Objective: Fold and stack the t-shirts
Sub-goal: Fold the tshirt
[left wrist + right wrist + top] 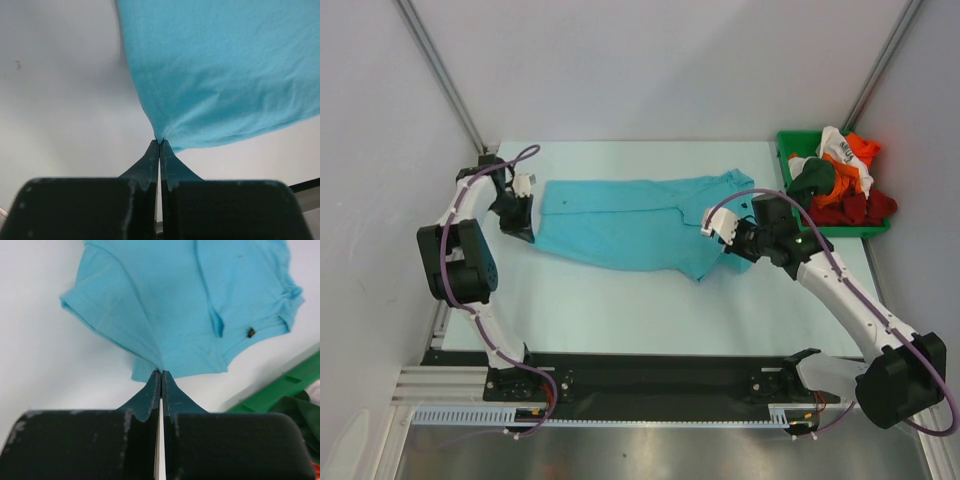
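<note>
The turquoise shirt point(630, 220) lies spread on the table point(620, 300) between the arms. The left gripper point(159, 143) has its jaws pinching the shirt's hem corner, and the right gripper point(161, 372) has its jaws pinching the opposite edge. Other shirts point(840, 180) fill the bin point(786, 150).

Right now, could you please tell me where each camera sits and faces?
Top external: above and behind the arms, looking down at the table; both arms show, left gripper and right gripper pinching the turquoise t-shirt.
Left wrist: on the left arm, facing along its shut fingers at a shirt corner.
Right wrist: on the right arm, facing along its fingers at the shirt and green bin.
Shared: all show the shirt.
</note>
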`<state>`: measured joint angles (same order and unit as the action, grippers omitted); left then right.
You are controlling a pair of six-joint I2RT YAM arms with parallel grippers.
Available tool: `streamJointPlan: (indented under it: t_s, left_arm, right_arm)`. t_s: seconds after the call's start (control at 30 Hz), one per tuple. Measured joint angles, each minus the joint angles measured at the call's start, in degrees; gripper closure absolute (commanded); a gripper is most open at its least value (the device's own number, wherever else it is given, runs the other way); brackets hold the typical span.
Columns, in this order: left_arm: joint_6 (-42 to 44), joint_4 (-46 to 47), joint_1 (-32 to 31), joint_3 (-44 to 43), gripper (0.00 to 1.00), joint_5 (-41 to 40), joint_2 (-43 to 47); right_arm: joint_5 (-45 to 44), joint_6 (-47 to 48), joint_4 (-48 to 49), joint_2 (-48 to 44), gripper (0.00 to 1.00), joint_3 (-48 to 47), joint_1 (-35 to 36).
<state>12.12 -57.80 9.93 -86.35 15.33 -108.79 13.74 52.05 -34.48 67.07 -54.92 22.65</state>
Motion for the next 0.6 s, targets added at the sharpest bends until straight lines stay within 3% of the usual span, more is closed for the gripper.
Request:
streamJointPlan:
  t_s: [0.27,0.6]
  left_arm:
    - [0.35,-0.46,-1.38,-6.38,0.99,0.04,-1.16]
    - [0.39,-0.72,-1.81,-15.28,0.99,-0.15,-9.57]
  right_arm:
    - [-0.22,0.02,2.05,3.76,1.0,-7.19,-3.65]
    - [-0.11,0.0,5.27,13.22,1.0,-12.28,-7.1]
